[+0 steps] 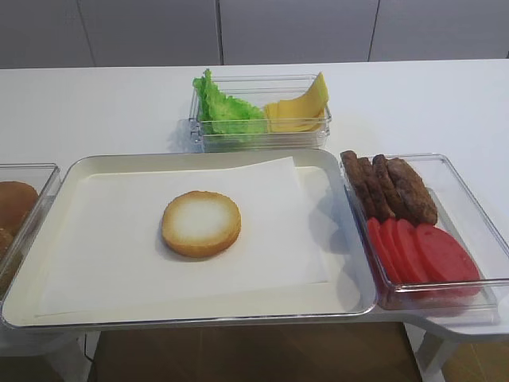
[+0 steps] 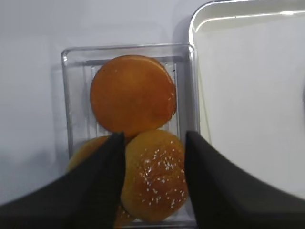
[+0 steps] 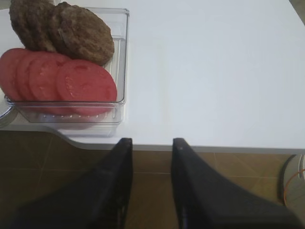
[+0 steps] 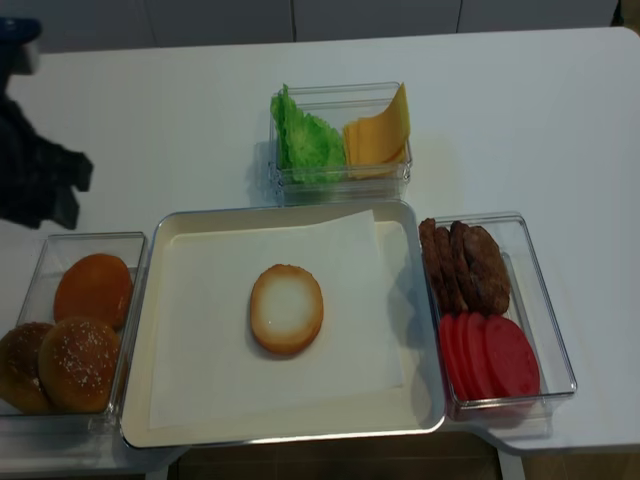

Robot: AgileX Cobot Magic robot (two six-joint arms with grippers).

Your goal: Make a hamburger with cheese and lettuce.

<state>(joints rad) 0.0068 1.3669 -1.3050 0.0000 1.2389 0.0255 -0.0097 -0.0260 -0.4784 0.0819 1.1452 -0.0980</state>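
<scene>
- One white desk [image 1: 95, 103] carried everything; a metal tray [image 1: 75, 171] sat at its near edge, lined with a white paper sheet [image 1: 270, 239].
- Three clear boxes ringed the tray: a bun box [image 4: 40, 250] at its left, a right-hand box [image 1: 469, 199] against its right rim, and a rear box [image 1: 262, 83] just beyond its far edge.
- Hamburger [image 1: 201, 223] so far was a single bun half, cut face up, lying on the paper near the tray's middle.
- Right-hand box held dark meat patties [image 1: 390, 187] at the far end and red tomato slices [image 1: 421, 253] at the near end, overlapping in a row.
- Bun box held a smooth bun [image 2: 132, 94] and a sesame bun [image 2: 155, 174] among others.
- Rear box held the lettuce [image 1: 227, 110] in its left part and the cheese [image 1: 298, 110] in its right, the two touching.
- Left gripper [image 2: 153, 181] hung over the bun box, fingers [image 2: 102, 176] spread apart, holding nothing.
- Right gripper [image 3: 151, 181] hung past the desk's near edge beside the right-hand box, fingers parted and empty.
</scene>
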